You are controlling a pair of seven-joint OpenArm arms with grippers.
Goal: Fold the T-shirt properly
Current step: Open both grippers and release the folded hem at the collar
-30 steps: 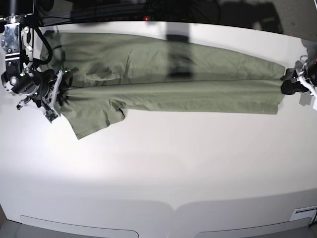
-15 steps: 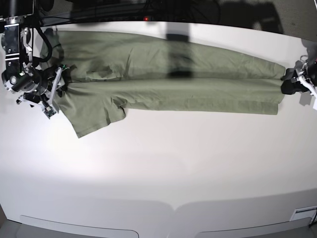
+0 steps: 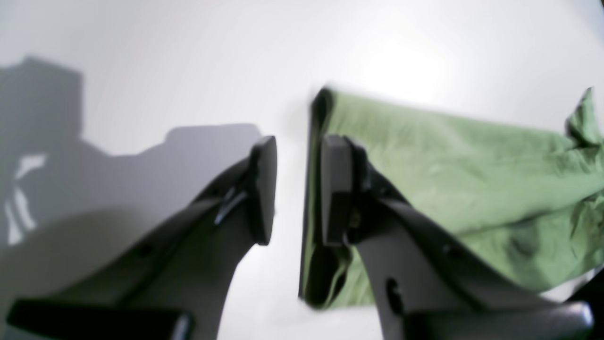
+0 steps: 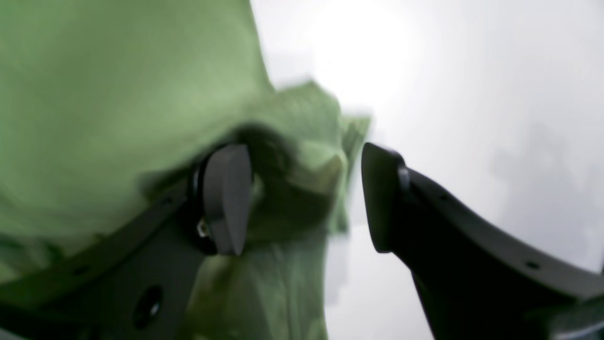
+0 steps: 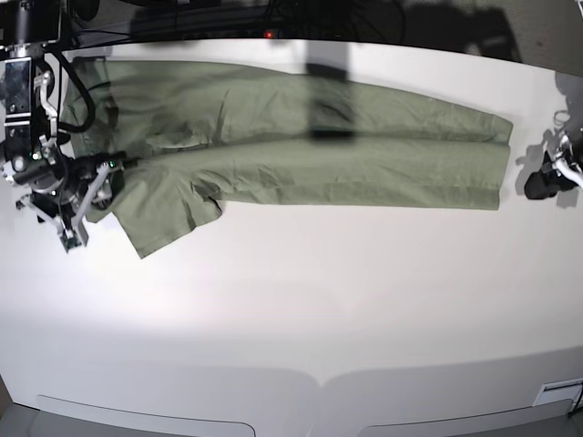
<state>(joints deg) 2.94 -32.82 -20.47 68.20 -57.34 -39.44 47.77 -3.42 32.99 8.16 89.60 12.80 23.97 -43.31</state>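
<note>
The sage-green T-shirt (image 5: 364,150) lies folded lengthwise in a long band across the far part of the white table (image 5: 301,300). One sleeve (image 5: 164,214) sticks out toward the front at its left end. My right gripper (image 5: 94,182) sits at that left end. In the right wrist view it (image 4: 302,198) is open wide over a bunched bit of cloth (image 4: 302,160), gripping nothing. My left gripper (image 5: 544,180) stands just off the shirt's right end. In the left wrist view it (image 3: 298,189) is open a little, with the shirt's edge (image 3: 448,170) beside one finger (image 3: 336,189).
A dark frame and cables run along the table's far edge (image 5: 273,27). A dark shadow bar (image 5: 328,109) crosses the shirt's middle. The right arm's column (image 5: 23,91) stands at the far left corner. A small white label (image 5: 557,393) sits at the front right.
Both grippers have opened and let go of the shirt's ends, then drawn away outward. The shirt has slackened and settled flat, its right end now apart from the left gripper.
</note>
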